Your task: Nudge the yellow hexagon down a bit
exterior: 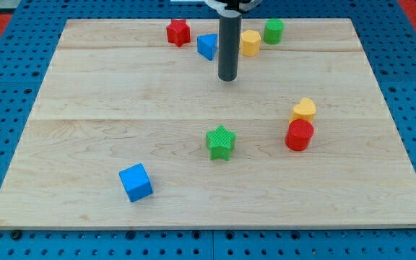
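My tip [227, 78], rod upright

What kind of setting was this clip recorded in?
Probably a robotics lab bench: a wooden board lies on a blue perforated base, small coloured blocks such as the yellow hexagon are scattered on it, and my tip sits below-left of that hexagon.

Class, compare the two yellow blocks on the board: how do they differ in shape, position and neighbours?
The yellow hexagon is six-sided; the other yellow block has a rounded, heart-like top. The hexagon sits near the view's top, between my tip and the green cylinder; the other yellow block sits lower on the view's right, touching the red cylinder. Both are yellow and similar in size.
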Motion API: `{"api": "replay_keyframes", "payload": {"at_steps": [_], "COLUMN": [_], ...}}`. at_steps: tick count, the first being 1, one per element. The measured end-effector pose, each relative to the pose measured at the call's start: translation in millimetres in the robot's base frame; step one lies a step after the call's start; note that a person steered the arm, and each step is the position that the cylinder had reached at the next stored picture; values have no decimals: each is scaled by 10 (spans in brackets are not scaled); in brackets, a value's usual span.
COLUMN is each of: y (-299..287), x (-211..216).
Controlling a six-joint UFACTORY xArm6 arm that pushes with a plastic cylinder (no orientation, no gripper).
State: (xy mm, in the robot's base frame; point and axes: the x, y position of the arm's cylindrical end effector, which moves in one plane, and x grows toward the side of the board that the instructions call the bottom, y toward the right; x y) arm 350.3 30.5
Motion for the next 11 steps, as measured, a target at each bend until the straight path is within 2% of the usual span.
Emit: {"api": "replay_keyframes", "payload": {"at_steps": [1, 2, 3, 4, 5, 6, 9, 11], "y": [266, 1062, 1987, 2409, 2420, 2341, 1254, 983], "x": [91, 107, -100, -814, -1576, -1594, -1588, -1590]}}
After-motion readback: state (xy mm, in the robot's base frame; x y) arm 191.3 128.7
